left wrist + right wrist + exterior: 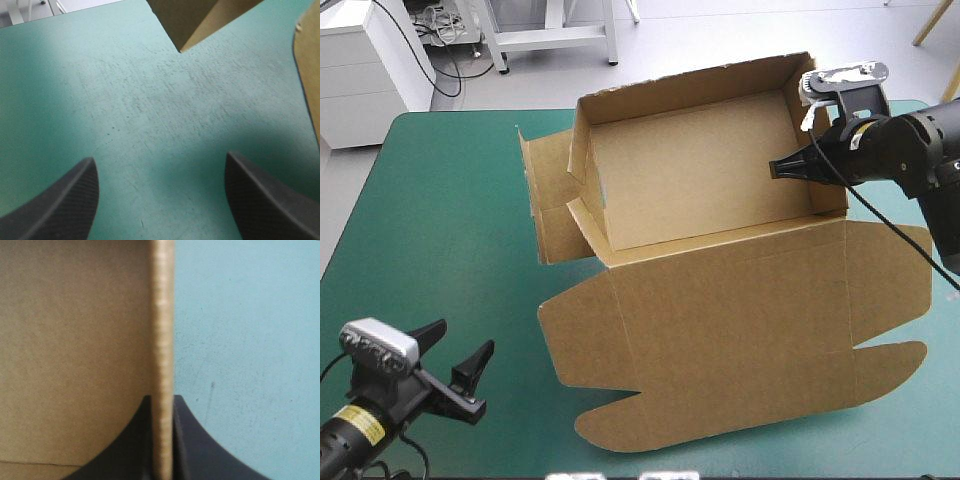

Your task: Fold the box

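Currently the brown box (690, 180) is sitting on the far half of the table, toward its right side, as an open tray. Its back and side walls are standing up. The lid (740, 320) is lying flat on the teal-green cover (440, 220), reaching toward the near edge with its rounded tabs spread out. At the tray's left end a side flap (548, 205) is sticking out past the wall; it seems to be leaning half-raised, though the high view is not making that clear.

The right gripper (798, 165) is clamping the tray's right-hand wall (162, 330). One black finger (200, 445) is outside over the cover, the other is inside the tray, and the board's edge is pinched between them.

The left gripper (458, 346) is hovering over bare cover near the table's near left corner, well apart from the box. Its fingers are spread wide and holding nothing. Ahead of it a corner of the board (200, 22) is showing.
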Available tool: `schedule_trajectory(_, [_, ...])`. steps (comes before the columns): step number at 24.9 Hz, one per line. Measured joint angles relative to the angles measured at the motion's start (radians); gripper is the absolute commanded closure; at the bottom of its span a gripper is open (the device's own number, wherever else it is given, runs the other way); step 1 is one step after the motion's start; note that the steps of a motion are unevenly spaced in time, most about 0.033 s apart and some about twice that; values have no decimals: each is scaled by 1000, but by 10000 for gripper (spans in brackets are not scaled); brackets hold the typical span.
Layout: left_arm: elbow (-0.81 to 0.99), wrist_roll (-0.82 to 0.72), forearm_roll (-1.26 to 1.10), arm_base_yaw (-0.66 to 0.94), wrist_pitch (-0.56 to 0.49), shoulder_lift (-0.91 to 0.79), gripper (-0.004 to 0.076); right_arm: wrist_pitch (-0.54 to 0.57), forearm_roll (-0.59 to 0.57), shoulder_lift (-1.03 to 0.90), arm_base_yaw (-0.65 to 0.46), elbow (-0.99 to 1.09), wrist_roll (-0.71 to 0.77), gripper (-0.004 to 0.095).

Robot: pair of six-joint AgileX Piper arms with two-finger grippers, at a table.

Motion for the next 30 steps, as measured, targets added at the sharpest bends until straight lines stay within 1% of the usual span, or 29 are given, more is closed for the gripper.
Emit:
schedule_trajectory(4, [-117,-4,55,0,-6,179,220,0,0,0,0,0,-2,929])
schedule_trajectory(12, [-422,-32,92,0,-3,527,230,0,1,0,0,0,-14,929])
schedule_trajectory(15, [-563,-32,97,0,55,639,230,0,2,0,0,0,-29,929])
schedule_trajectory(16, [-612,-32,102,2,89,675,230,0,2,0,0,0,-32,930])
schedule_trajectory(17, [-698,-32,114,15,163,735,230,0,2,0,0,0,-35,930])
schedule_trajectory(18, [-743,-32,119,31,199,763,230,0,2,0,0,0,-36,930])
schedule_trajectory(19, [-823,-32,123,84,257,809,230,0,3,0,0,0,-37,929])
schedule_trajectory(20, [-851,-32,123,112,275,826,230,0,4,0,0,0,-37,930])
schedule_trajectory(21, [-909,-26,116,197,306,850,230,0,4,0,0,0,-37,930])
schedule_trajectory(24, [-954,46,36,341,320,869,230,0,4,0,0,0,-38,929])
schedule_trajectory(25, [-962,136,-67,442,334,887,230,0,4,0,0,0,-38,930])
schedule_trajectory(26, [-963,192,-135,499,349,903,230,0,4,0,0,0,-38,930])
schedule_trajectory(27, [-965,302,-263,607,382,952,230,0,4,0,0,0,-38,930])
schedule_trajectory(28, [-965,351,-334,656,402,984,230,0,4,0,0,0,-38,929])
schedule_trajectory(29, [-961,434,-470,731,426,1047,230,0,4,0,0,0,-38,930])
schedule_trajectory(30, [-952,485,-536,770,429,1088,230,0,4,0,0,0,-38,929])
